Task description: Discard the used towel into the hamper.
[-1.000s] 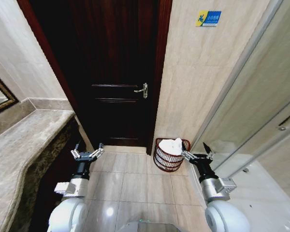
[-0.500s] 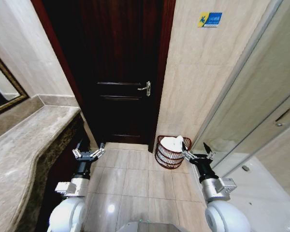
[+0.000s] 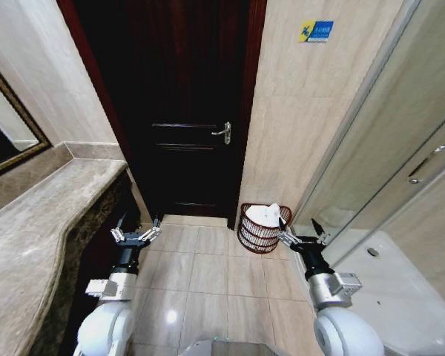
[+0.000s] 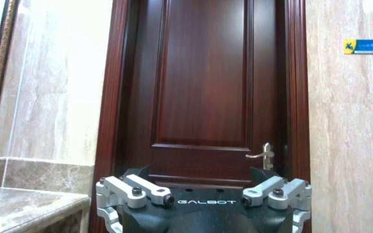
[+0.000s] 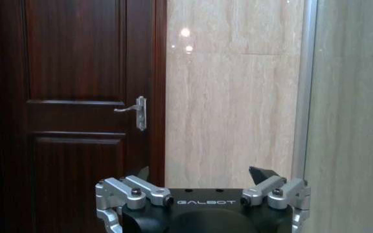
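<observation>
Head view: white towel already sits in the hamper by the door; both released pincers, left and right, hang empty. The right one could nudge the light basket over.

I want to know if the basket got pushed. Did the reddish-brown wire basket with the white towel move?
No. The reddish-brown wire basket sits at the same spot, against the beige tiled wall beside the dark wooden door. The whole picture shifted, so the camera moved.
</observation>
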Tool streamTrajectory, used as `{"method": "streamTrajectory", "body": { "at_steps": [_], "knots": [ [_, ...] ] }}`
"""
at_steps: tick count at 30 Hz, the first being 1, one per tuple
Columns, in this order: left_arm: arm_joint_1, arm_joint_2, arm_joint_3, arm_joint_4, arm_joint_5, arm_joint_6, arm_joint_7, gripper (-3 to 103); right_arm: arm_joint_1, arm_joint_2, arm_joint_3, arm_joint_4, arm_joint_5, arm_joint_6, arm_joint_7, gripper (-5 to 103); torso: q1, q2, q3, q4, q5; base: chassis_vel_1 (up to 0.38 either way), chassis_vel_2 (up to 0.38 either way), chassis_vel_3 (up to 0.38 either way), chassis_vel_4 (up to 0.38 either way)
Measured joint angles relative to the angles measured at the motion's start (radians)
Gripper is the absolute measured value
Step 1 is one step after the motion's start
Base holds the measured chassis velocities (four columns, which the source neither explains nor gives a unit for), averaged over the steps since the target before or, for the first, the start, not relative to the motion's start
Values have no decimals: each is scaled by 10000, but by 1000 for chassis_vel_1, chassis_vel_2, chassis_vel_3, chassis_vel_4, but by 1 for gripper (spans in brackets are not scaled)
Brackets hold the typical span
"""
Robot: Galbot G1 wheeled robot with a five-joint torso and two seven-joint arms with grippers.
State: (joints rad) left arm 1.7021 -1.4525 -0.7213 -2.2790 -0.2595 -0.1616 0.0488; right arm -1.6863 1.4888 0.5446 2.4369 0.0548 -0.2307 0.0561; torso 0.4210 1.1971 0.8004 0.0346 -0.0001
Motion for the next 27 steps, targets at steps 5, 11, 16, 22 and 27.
{"method": "streamTrajectory", "body": {
  "at_steps": [5, 11, 16, 22, 27],
  "knots": [
    [8, 27, -11, 20, -26, -18, -1, 100, -15, 36, -58, -13, -85, 15, 0, 100, 0, 0, 0, -1, 0, 89, -93, -99, 76],
    [21, 21, -20, 71, -18, -24, -27, 100, -17, 56, -110, -79, -141, 50, 0, 100, 0, 0, 0, 0, 0, 98, -91, -90, 81],
    [67, 41, -58, 54, 50, 86, -30, 100, -27, 41, -112, -98, -160, 66, 0, 100, 0, 0, 0, -1, 0, 83, -91, -98, 77],
    [21, 99, -66, -13, 6, 125, -45, 100, -24, 53, -112, -111, -163, 66, 0, 100, 0, 0, 0, 0, 0, 90, -91, -79, 87],
    [-21, 112, -48, 10, -60, 37, -72, 100, -26, 59, -115, -145, -162, 66, 0, 100, 0, 0, 0, 0, 0, 81, -77, -76, 81]
  ]
}}
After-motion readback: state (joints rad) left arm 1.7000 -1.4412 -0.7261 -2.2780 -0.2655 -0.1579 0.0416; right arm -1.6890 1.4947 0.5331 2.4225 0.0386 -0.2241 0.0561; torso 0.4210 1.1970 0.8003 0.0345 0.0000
